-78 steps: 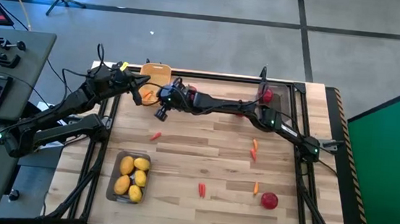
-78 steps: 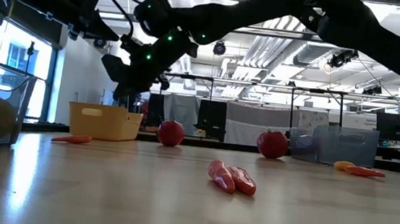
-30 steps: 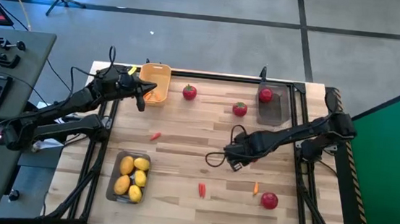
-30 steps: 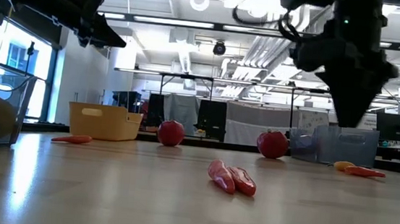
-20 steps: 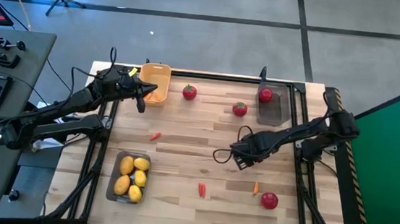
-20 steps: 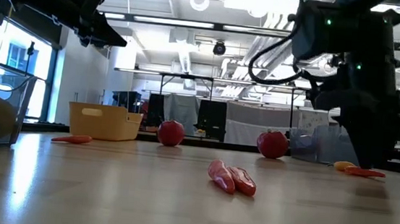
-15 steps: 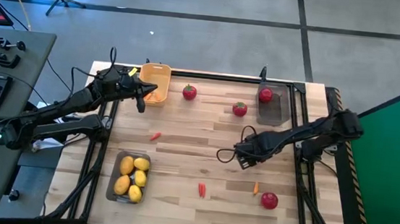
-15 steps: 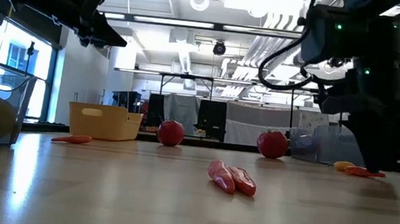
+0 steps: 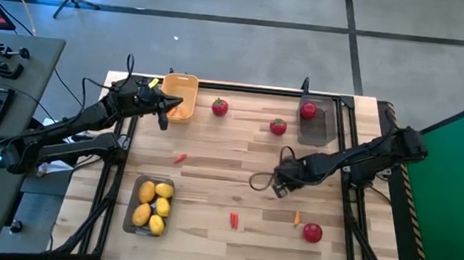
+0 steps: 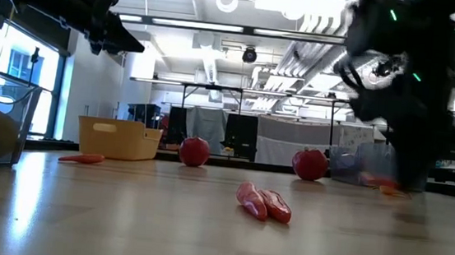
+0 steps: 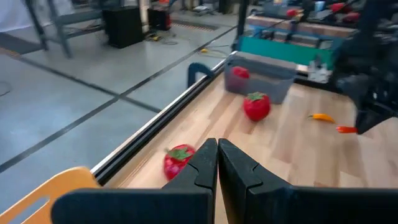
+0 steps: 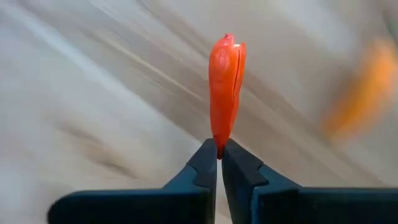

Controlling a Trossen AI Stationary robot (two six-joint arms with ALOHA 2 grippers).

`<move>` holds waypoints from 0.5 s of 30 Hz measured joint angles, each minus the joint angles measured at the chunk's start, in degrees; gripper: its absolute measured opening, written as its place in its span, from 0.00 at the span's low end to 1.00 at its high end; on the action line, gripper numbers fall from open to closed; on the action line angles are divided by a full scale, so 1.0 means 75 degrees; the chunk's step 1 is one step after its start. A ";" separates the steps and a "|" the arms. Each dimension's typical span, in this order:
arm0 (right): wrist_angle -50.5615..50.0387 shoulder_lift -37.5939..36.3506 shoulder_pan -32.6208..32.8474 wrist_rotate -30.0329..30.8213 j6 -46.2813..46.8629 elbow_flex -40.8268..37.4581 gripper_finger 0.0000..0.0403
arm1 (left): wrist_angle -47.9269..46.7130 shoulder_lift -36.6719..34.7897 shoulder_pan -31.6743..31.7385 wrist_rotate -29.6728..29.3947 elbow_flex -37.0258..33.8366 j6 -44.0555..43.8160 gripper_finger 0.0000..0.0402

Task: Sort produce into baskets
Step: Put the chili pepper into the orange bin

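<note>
My right gripper [image 9: 282, 186] [image 12: 219, 149] points down at the table's right half, shut on a thin orange-red carrot piece [image 12: 227, 87]. A second, blurred orange piece [image 12: 360, 93] lies beside it. My left gripper [image 9: 164, 121] [image 11: 217, 149] waits shut in the air by the yellow basket [image 9: 179, 96] at the far left. Lemons fill a see-through tray [image 9: 152, 205] near the front left. One red fruit [image 9: 309, 111] sits in the dark tray [image 9: 316, 127] at the far right. Two more red fruits [image 9: 220, 106] [image 9: 278, 126] rest on the table, and a third [image 9: 313, 232] lies near the front right. My right gripper pinches the carrot piece's narrow end [image 12: 219, 144] between its two fingertips, coming from above with the fingers pointing down. The piece runs on past the tips, in line with the fingers. Whether it is clear of the wood, I cannot tell.
Loose carrot pieces lie at the left [image 9: 180, 157], the front middle [image 9: 233, 221] and the front right [image 9: 296, 219]. A black frame rail [image 9: 244, 87] runs along the table's far edge. Bare wood lies in the table's middle.
My right gripper has sunk toward the table and gone far toward its front right, ending on the carrot pieces there. The carrot piece under it has shifted slightly.
</note>
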 joint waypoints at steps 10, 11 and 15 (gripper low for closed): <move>0.3638 0.0392 -0.0561 0.1192 -0.2445 0.0494 0.00 | 0.0528 -0.0003 0.0000 0.0216 0.0000 -0.0119 0.00; 0.4171 0.0524 -0.0676 0.1275 -0.2707 0.0487 0.00 | 0.0543 -0.0003 0.0003 0.0284 0.0000 -0.0111 0.00; 0.6015 0.1072 -0.1185 0.1329 -0.3708 0.0603 0.00 | 0.0682 -0.0003 0.0000 0.0633 0.0000 -0.0062 0.00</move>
